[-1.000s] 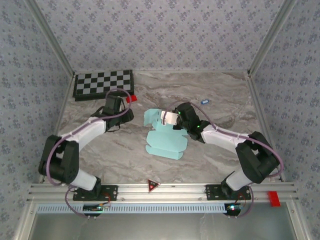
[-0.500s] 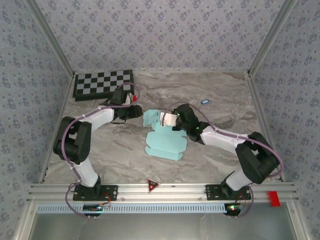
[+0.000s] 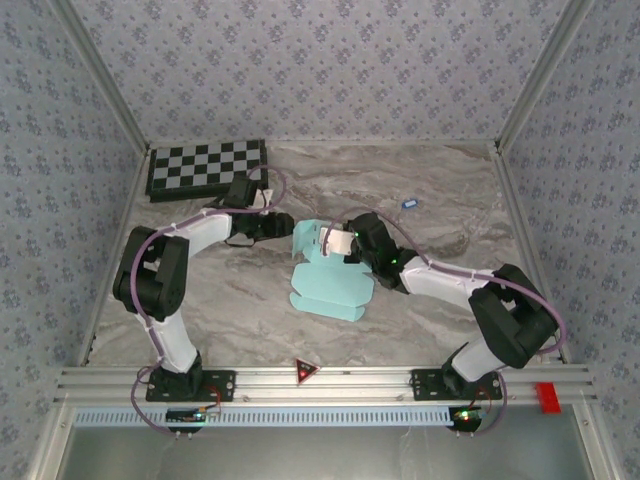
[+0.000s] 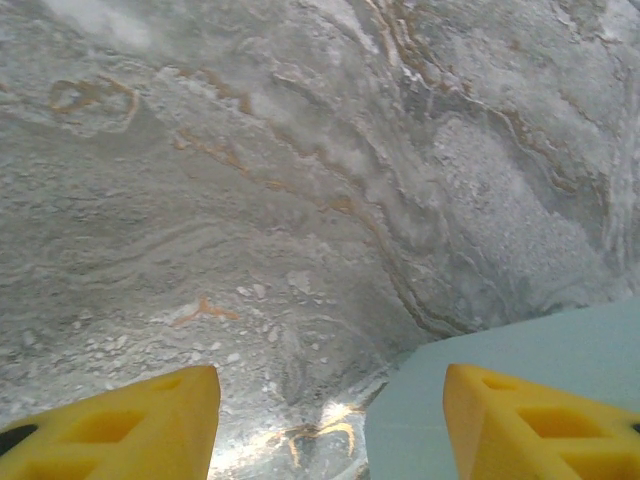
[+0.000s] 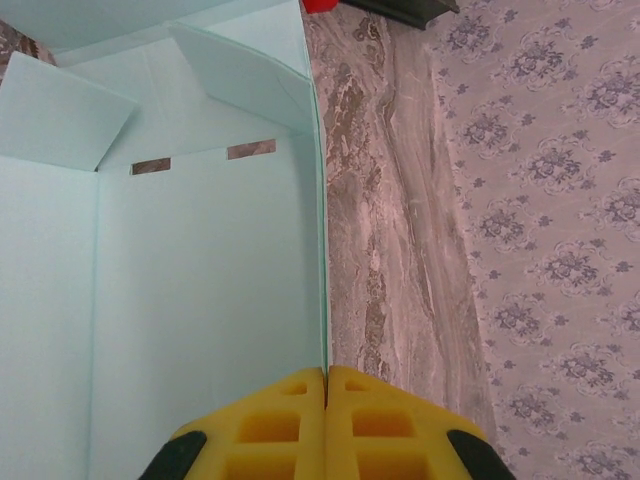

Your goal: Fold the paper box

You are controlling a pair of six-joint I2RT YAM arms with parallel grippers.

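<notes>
The pale cyan paper box lies partly unfolded in the middle of the marble table, its far panels raised. My right gripper is shut on the upright edge of a raised panel, its yellow fingers pinching the thin card. Two slots and folded flaps show at the panel's far end. My left gripper is open just left of the box's raised far flap. In the left wrist view its yellow fingertips straddle bare marble and a corner of the cyan card.
A black-and-white checkerboard lies at the table's back left corner. A small blue object sits at the back right. A red triangle marker is on the front rail. Patterned walls close in three sides.
My left arm has swung right, from beside the checkerboard to the box's left flap. The right gripper has stayed in place, still holding the panel.
</notes>
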